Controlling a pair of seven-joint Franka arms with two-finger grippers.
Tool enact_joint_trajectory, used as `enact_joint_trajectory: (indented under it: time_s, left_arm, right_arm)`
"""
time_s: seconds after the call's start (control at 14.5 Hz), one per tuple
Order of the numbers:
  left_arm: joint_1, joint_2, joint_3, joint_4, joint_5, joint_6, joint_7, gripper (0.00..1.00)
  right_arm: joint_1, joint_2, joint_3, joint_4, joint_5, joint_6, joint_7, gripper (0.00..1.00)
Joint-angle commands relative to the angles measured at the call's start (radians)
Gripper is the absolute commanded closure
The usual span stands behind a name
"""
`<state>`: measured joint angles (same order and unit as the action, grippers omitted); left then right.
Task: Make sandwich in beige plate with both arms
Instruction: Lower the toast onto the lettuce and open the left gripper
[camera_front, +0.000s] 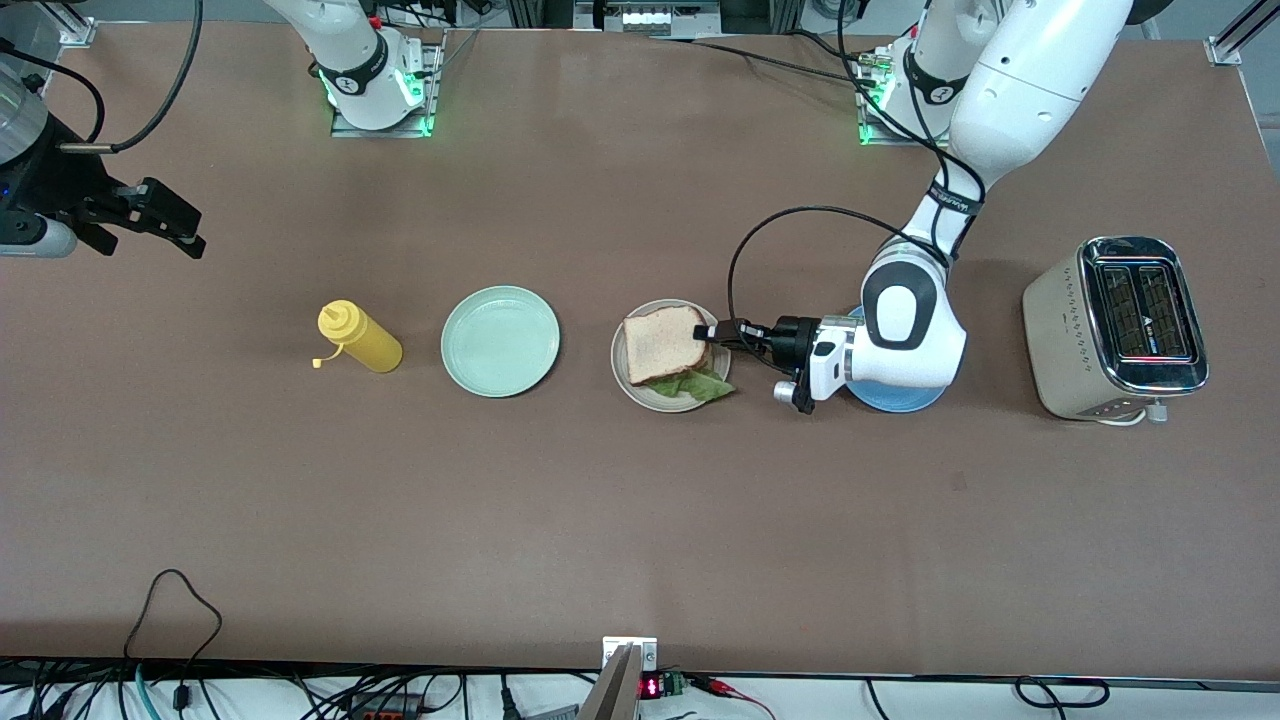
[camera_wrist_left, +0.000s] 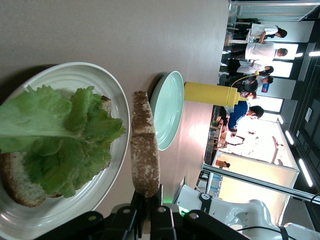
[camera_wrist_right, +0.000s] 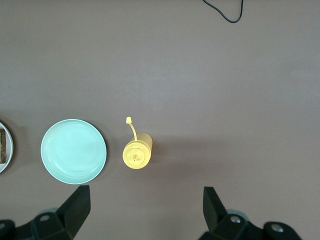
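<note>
From the front camera, the left arm's black two-finger gripper (camera_front: 708, 333) is clamping a square slice of light-brown bread (camera_front: 664, 344) over the round beige plate (camera_front: 628, 383), covering most of it. A ruffled green lettuce leaf (camera_front: 700, 386) is peeking out under the slice; the lower slice is hidden. The left arm is covering most of a round blue plate (camera_front: 893, 400). The silver two-slot toaster (camera_front: 1118, 327) carries a small logo, too small to read. The right gripper (camera_front: 165, 222) is waiting, fingers spread, toward the right arm's end of the table.

In the left wrist view, the held bread (camera_wrist_left: 145, 155) is showing edge-on, pinched between the fingertips (camera_wrist_left: 159, 210), raised above the lettuce (camera_wrist_left: 60, 137), which is lying on a bottom slice of bread (camera_wrist_left: 17, 182) on the plate (camera_wrist_left: 117, 97).

In the right wrist view, the open gripper (camera_wrist_right: 145, 207) is hanging over the yellow plastic squeeze bottle (camera_wrist_right: 137, 152) and the round mint-green plate (camera_wrist_right: 73, 150); the beige plate (camera_wrist_right: 4, 150) is cut off at the edge.
</note>
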<state>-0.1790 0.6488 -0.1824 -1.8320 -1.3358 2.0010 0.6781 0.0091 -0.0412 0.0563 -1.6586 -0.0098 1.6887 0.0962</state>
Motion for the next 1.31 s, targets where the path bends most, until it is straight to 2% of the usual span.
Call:
enact_joint_trajectory:
  time_s: [0.0, 0.35, 0.62, 0.69, 0.76, 0.83, 1.11, 1.24]
  left_arm:
    - [0.012, 0.032, -0.005, -0.004, -0.052, 0.002, 0.107, 0.99]
    - [0.012, 0.043, -0.003, -0.003, -0.055, 0.002, 0.153, 0.99]
    - [0.024, 0.052, 0.000, -0.006, -0.048, -0.002, 0.155, 0.94]
    - [0.026, 0.054, 0.001, -0.006, -0.046, -0.002, 0.155, 0.87]
    - [0.027, 0.063, 0.001, -0.006, -0.046, -0.002, 0.153, 0.63]
    - [0.027, 0.069, 0.001, -0.006, -0.046, 0.001, 0.156, 0.01]
    - [0.038, 0.058, 0.007, -0.009, -0.042, -0.002, 0.146, 0.00]
    - [0.045, 0.032, 0.009, -0.013, 0.003, -0.002, 0.138, 0.00]
  right_arm:
    - [-0.011, -0.011, 0.010, 0.005, -0.001, -0.004, -0.016, 0.00]
    - [-0.011, -0.014, 0.010, 0.005, 0.002, -0.006, -0.015, 0.00]
    - [-0.011, -0.014, 0.010, 0.003, 0.002, -0.004, -0.016, 0.00]
    - [-0.011, -0.014, 0.010, 0.003, 0.002, -0.004, -0.016, 0.00]
    - [-0.011, -0.014, 0.010, 0.003, 0.002, -0.004, -0.016, 0.00]
    - [-0.011, -0.014, 0.010, 0.003, 0.002, -0.004, -0.016, 0.00]
    - [-0.011, -0.014, 0.010, 0.002, 0.002, -0.003, -0.016, 0.00]
    - [-0.011, -0.014, 0.010, 0.002, 0.004, -0.004, -0.016, 0.00]
